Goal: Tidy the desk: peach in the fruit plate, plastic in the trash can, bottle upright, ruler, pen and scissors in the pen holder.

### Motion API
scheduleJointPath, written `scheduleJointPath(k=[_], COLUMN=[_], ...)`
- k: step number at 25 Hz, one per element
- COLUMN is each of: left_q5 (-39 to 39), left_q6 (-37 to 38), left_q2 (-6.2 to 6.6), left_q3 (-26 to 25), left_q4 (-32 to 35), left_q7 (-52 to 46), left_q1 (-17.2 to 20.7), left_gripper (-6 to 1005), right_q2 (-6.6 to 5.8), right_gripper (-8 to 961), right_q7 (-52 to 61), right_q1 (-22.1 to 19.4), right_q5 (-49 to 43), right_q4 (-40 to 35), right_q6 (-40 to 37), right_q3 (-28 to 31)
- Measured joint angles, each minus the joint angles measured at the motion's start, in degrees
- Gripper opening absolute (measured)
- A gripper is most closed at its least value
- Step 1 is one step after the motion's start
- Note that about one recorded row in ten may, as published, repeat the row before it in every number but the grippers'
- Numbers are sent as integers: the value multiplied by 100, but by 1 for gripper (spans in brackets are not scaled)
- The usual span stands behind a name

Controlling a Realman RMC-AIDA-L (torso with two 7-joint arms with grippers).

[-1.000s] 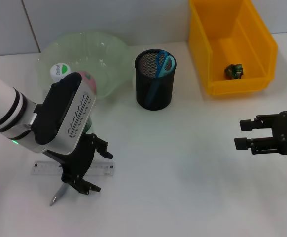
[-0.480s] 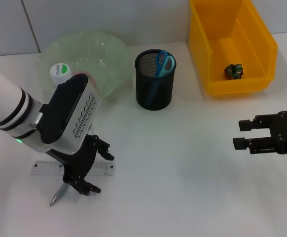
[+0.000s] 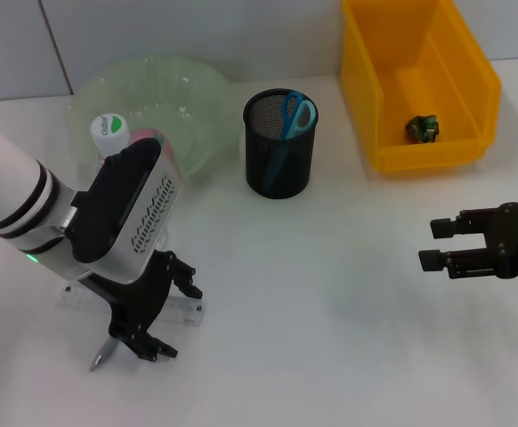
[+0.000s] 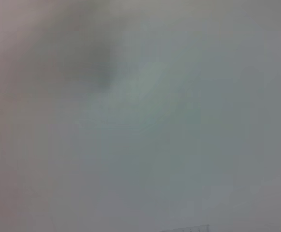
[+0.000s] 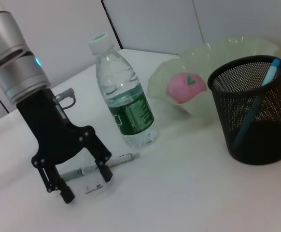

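**Left hand hovers over the pen and ruler**

About as low as a second ago, the left hand (image 3: pixel 143 320) now sits right over the pen (image 5: pixel 98 166), with its fingers spread wide and straddling the pen's barrel, closed on nothing yet. I judge that is the point of the pose: open fingers either side so a squeeze can catch the thin shaft. The pen lies flat on the tabletop (image 3: pixel 330 356), its tip poking out toward me past the hand, and the clear ruler (image 3: pixel 183 309) lies crosswise under the same fingers, touching or nearly touching the pen, so I risk pinching both.

Just behind the hand the bottle (image 5: pixel 123 106) stands upright already, beside the fruit plate (image 5: pixel 237 50) with the peach (image 5: pixel 184 88) in it. The pen holder (image 3: pixel 278 142) stands farther right with the scissors (image 3: pixel 293 114) inside, handles up. A crumpled scrap lies in the yellow trash can (image 3: pixel 473 98).

My right hand (image 3: pixel 441 245) waits well apart on the right, fingers open and empty.
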Motion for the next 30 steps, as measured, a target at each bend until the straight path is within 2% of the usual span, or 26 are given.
scheduleJointPath(k=[30], left_q5=[29], left_q6=[-20], left_q2=[-8], left_q3=[111], left_q4=[-122], left_q7=[282], left_q1=[-249], left_gripper=[783], right_q2=[2], right_gripper=[693], right_q7=[-1], right_q1=[13], right_q5=[-14], right_q4=[17], right_q6=[14], right_q3=[0])
